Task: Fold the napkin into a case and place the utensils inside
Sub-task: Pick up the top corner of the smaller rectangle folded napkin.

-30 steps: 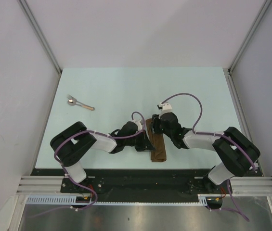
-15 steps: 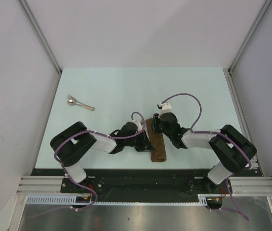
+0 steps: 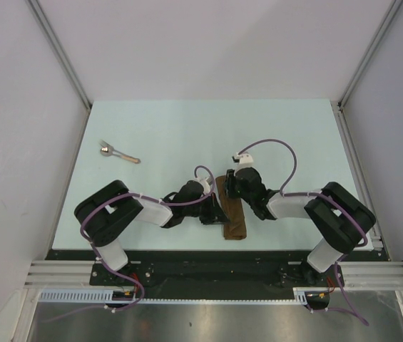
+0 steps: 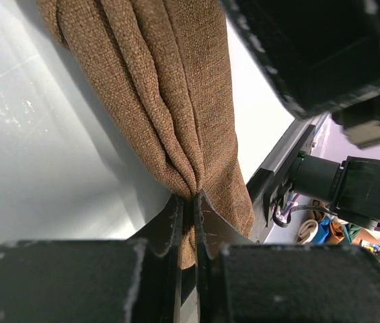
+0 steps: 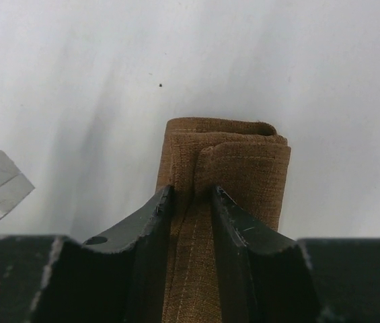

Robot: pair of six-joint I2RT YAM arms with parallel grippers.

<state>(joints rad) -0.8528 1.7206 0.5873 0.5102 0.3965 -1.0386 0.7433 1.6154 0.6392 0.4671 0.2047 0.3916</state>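
The brown napkin (image 3: 234, 216) lies folded into a narrow strip near the table's front edge, between both arms. My left gripper (image 3: 220, 213) is at its left side, shut on a bunched edge of the napkin (image 4: 169, 101), which is pinched between the left gripper (image 4: 190, 202) jaws. My right gripper (image 3: 235, 189) is at the strip's far end. In the right wrist view the right gripper (image 5: 191, 192) jaws are still part open around a raised fold of the napkin (image 5: 243, 161). The utensils (image 3: 118, 152) lie far left on the table, apart from both grippers.
The pale table (image 3: 187, 135) is bounded by white walls and metal posts. The dark front rail (image 3: 208, 274) carries both arm bases. The right arm's black body (image 4: 324, 54) hangs close over the napkin in the left wrist view.
The right arm has shifted slightly left, and its jaws have drawn in on the napkin's fold. The left gripper and the utensils have not moved.
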